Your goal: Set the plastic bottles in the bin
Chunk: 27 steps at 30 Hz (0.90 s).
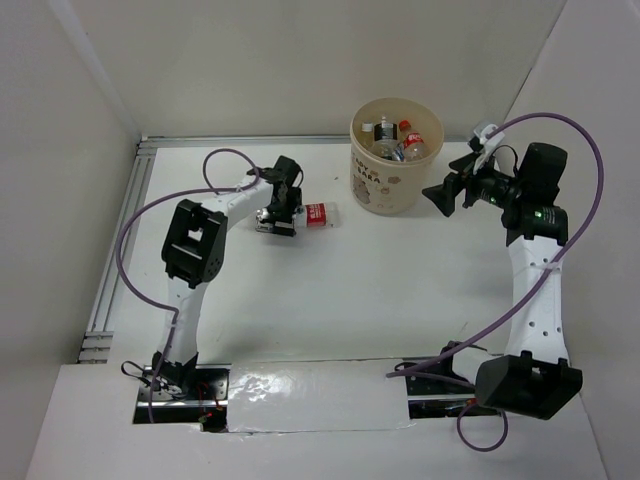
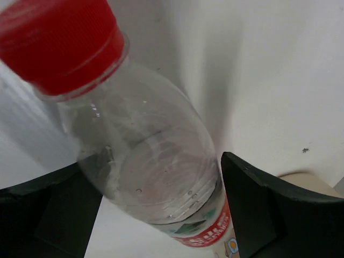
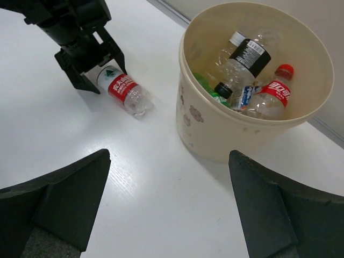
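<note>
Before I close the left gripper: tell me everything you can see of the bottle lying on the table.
The bottle is small and made of clear, thin-looking plastic. It has a red cap and a red and white label with a green mark. It looks empty. It lies on its side on the white table, apart from the bin. The open left gripper straddles its capped end. Whether the fingers touch it cannot be told.

Looks down from high behind the near edge over the whole table (image 1: pixel 350 300), sits very close at the left wrist against a lying bottle (image 2: pixel 156 177), slants down from the right wrist, farther off, at that bottle and the bin (image 3: pixel 215 134), both also seen from overhead
</note>
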{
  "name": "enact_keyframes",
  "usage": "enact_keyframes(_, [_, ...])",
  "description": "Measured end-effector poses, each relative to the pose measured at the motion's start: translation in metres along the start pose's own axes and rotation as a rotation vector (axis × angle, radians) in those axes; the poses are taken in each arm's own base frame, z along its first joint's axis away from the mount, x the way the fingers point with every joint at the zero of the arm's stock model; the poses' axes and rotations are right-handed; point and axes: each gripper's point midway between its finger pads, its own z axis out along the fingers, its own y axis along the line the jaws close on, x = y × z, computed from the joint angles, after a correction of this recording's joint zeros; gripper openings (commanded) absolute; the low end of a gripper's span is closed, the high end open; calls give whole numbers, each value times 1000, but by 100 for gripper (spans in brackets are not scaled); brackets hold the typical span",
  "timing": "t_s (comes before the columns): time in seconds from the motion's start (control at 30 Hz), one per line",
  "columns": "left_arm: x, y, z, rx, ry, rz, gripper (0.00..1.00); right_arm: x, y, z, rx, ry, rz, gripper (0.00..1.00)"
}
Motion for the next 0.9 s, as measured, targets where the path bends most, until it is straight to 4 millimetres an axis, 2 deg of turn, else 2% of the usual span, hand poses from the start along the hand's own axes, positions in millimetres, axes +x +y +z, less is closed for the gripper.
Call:
enact_keyframes(0.1, [-9, 7, 3, -37, 1, -30, 95, 1, 8, -5, -12, 0, 8, 98])
enact_keyframes(0.27, [-25, 14, 4, -74, -21, -29, 62, 1, 17, -10, -25, -5, 3, 96])
enact_keyframes(0.3, [-26, 13, 4, -68, -20, -20, 50, 2, 20, -10, -31, -5, 4, 93])
enact_keyframes(0.33, [-26, 13, 3, -55, -20, -6, 44, 3, 22, -11, -40, -3, 2, 88])
enact_keyframes(0.37, [-26, 14, 1, -45, -19, 17, 36, 5, 24, -11, -49, -1, 1, 74])
enact_keyframes(0.4, [-26, 17, 0, -36, -20, 46, 29, 6, 26, -11, -58, 2, -3, 65])
enact_keyframes(0.43, [-26, 22, -2, -26, -22, 85, 11, 8, 28, -11, -71, 6, -5, 54])
enact_keyframes(0.5, [-23, 28, -13, 6, -27, 178, 4, 15, 33, -11, -93, 17, -18, 25])
enact_keyframes(0.53, [-20, 29, -21, 29, -26, 229, 2, 20, 36, -11, -104, 25, -18, 19])
enact_keyframes(0.6, [-11, 20, -47, 123, -23, 334, 0, 36, 42, -12, -121, 53, -5, 16])
enact_keyframes(0.63, [-4, 11, -67, 201, -17, 402, 0, 46, 45, -12, -128, 69, 4, 29])
enact_keyframes(0.67, [2, 2, -87, 273, -14, 452, 0, 57, 49, -13, -134, 89, 16, 53])
enact_keyframes(0.7, [8, -9, -113, 365, -13, 507, 0, 68, 52, -13, -137, 111, 30, 72])
enact_keyframes(0.73, [15, -23, -142, 472, -20, 557, 0, 81, 55, -14, -139, 133, 36, 83])
enact_keyframes(0.77, [23, -36, -176, 592, -32, 597, 0, 93, 59, -16, -140, 159, 50, 99])
enact_keyframes(0.83, [36, -59, -248, 832, -67, 657, 0, 115, 65, -20, -136, 200, 65, 99])
enact_keyframes(0.9, [48, -75, -309, 1017, -103, 686, 1, 130, 70, -25, -131, 231, 80, 99])
